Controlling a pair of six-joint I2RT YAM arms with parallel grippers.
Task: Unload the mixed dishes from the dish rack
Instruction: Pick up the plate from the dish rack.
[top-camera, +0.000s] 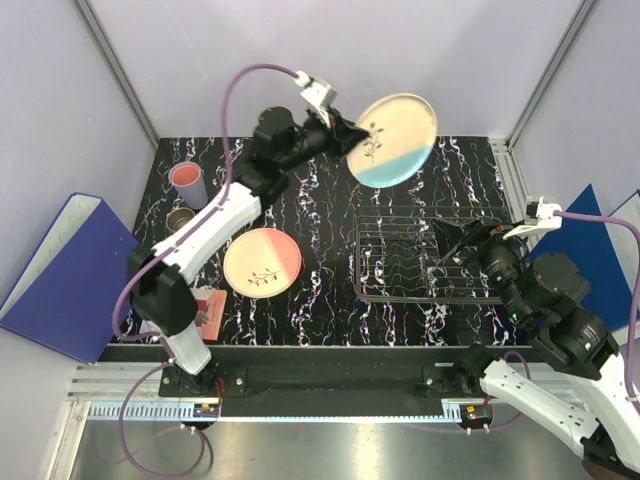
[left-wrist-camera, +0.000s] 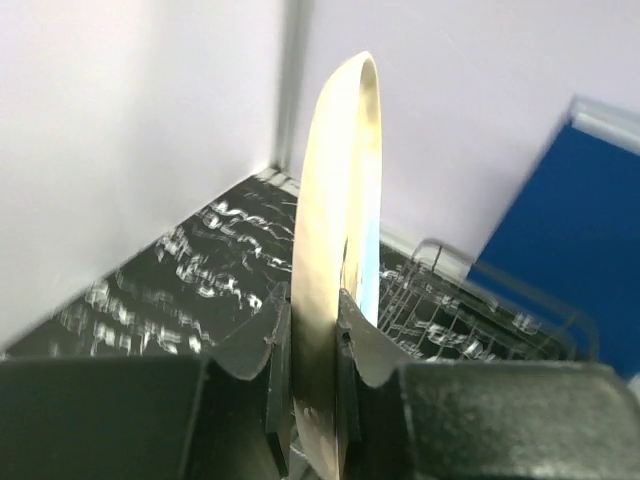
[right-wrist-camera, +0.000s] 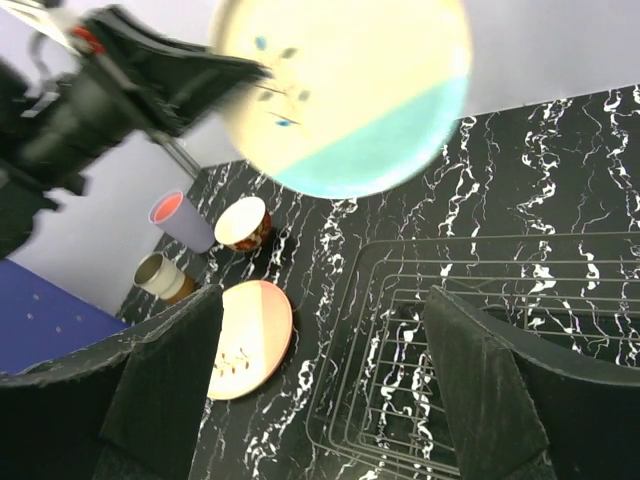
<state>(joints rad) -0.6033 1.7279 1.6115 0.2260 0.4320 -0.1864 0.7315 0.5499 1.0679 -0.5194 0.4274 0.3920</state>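
My left gripper (top-camera: 340, 132) is shut on the rim of the cream and light blue plate (top-camera: 395, 140), held high over the back of the table. The left wrist view shows this plate (left-wrist-camera: 340, 200) edge-on, pinched between the fingers (left-wrist-camera: 262, 345). The cream and pink plate (top-camera: 262, 262) (right-wrist-camera: 245, 340) lies flat on the table. My right gripper (top-camera: 450, 245) (right-wrist-camera: 322, 300) hangs open over the wire dish rack (top-camera: 358, 262) (right-wrist-camera: 480, 238), holding nothing. The lilac tumbler (top-camera: 188, 182) (right-wrist-camera: 180, 220), brown-cream cup (top-camera: 180, 220) (right-wrist-camera: 160, 277) and red bowl-cup (right-wrist-camera: 243, 223) stand at the back left.
A red printed card (top-camera: 208, 308) lies near the left arm's base. A blue binder (top-camera: 60, 280) leans inside the left wall and another blue panel (top-camera: 600, 240) stands at the right. White walls close in the black marbled table (top-camera: 320, 310).
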